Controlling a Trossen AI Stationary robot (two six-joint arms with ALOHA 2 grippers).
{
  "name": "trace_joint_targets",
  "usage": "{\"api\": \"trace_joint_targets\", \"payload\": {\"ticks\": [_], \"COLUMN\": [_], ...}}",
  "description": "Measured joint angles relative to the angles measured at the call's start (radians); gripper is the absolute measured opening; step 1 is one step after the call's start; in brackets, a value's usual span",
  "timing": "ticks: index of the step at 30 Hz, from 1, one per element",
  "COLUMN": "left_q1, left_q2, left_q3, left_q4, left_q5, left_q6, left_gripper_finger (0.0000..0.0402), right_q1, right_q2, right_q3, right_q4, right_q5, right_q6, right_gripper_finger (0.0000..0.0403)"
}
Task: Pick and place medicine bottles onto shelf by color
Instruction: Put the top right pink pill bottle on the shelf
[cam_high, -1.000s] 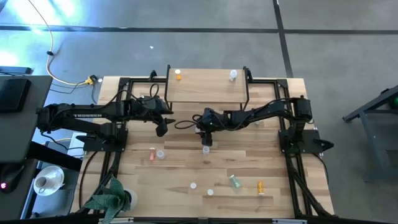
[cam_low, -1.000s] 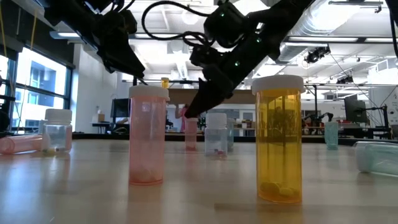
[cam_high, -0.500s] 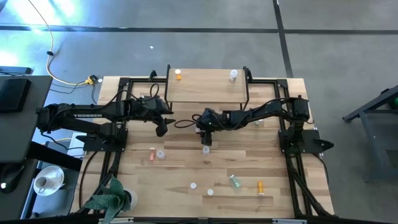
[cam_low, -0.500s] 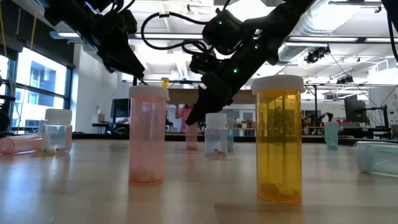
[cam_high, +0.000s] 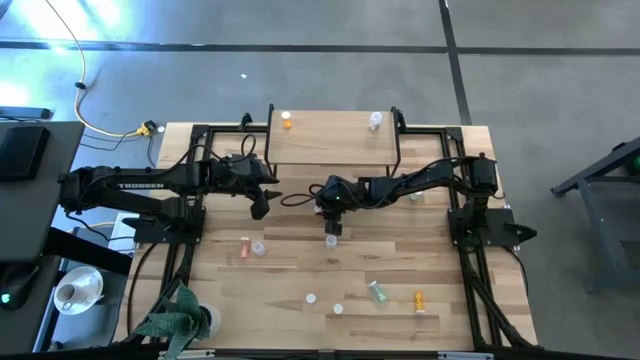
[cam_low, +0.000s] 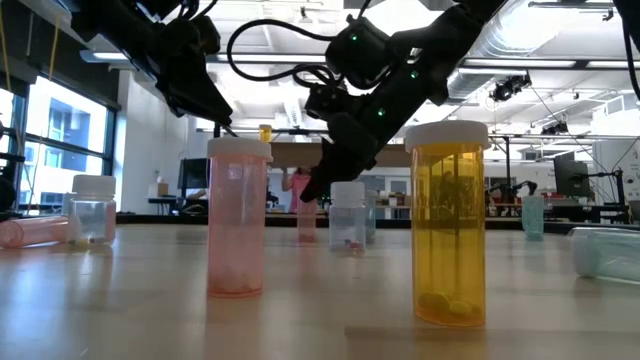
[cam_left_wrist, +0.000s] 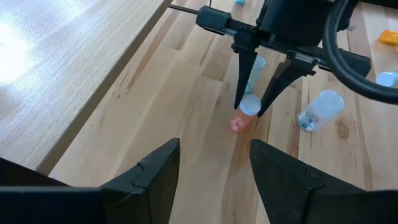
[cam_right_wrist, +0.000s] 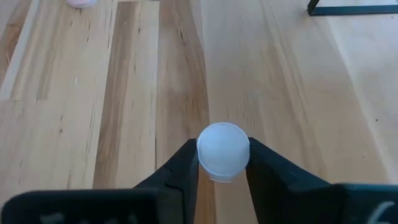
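The right arm reaches in from the table's right edge toward the middle, wrist bent so that the right gripper (cam_high: 333, 228) points down in front of the shelf (cam_high: 334, 150). Its 2 fingers (cam_right_wrist: 186, 163) sit against either side of the white cap of a pink bottle (cam_left_wrist: 242, 116), which stands upright on the table (cam_high: 300, 270); the right wrist view shows the cap (cam_right_wrist: 223, 151) wedged between both fingers, and the left wrist view shows the pink body below them.

The left arm stretches in from the left, and the left gripper (cam_high: 260, 208) hangs just off the shelf's front left corner with its 2 fingers (cam_left_wrist: 152, 177) spread wide and nothing between them.

On the shelf stand 2 bottles: an orange bottle (cam_high: 287, 121) near the back left and a clear bottle (cam_high: 375, 121) near the back right.

Near the held bottle, a clear one (cam_left_wrist: 319, 110) stands upright. To the front left lie a second pink bottle (cam_high: 245, 246) and a clear bottle (cam_high: 259, 247) side by side. Toward the front right are a green bottle (cam_high: 378, 291) and another orange bottle (cam_high: 419, 298), well apart from the grippers.
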Motion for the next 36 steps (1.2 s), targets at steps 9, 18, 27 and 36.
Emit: {"api": "trace_joint_targets", "payload": {"ticks": [9,18,27,36], "left_q1": [0.000,0.000,0.000,0.000], "left_q2": [0.000,0.000,0.000,0.000], "left_q3": [0.000,0.000,0.000,0.000], "left_q4": [0.000,0.000,0.000,0.001], "left_q5": [0.000,0.000,0.000,0.000], "left_q6": [0.000,0.000,0.000,0.000], "left_gripper_finger": [0.0184,0.0184,0.0184,0.0184], "right_q1": [0.000,-0.008,-0.097,-0.260], "right_q2": [-0.065,-0.248,-0.373,-0.370], "right_q3": [0.033,0.096,0.203,0.364], "right_q4": [-0.065,-0.139,-0.183,-0.263], "right_q5": [-0.053,-0.018,0.228,0.298], "right_q6": [-0.011,-0.062,-0.109,-0.054], "right_gripper_finger": [0.0098,0.0096,0.0095,0.0095]}}
